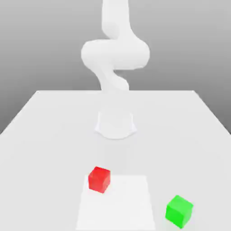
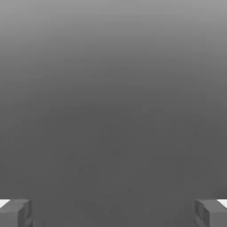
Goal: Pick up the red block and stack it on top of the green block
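The red block [image 1: 99, 179] rests on the white table, near the front and a little towards the exterior view's left. The green block [image 1: 179, 210] sits apart from it, closer to the front edge on the exterior view's right. Both cubes stand flat and nothing touches them. In the hand view my gripper [image 2: 113, 213] is open, its two grey fingertips [image 2: 16, 213] far apart with nothing between them, and beyond them is plain grey background. The white arm [image 1: 115, 54] rises behind the blocks and runs out of the top of the exterior view.
The arm's round base [image 1: 115, 124] stands on the table [image 1: 40, 131] behind the blocks. A lighter square patch [image 1: 131, 207] marks the table surface under the red cube. The table edges run along the back and both sides.
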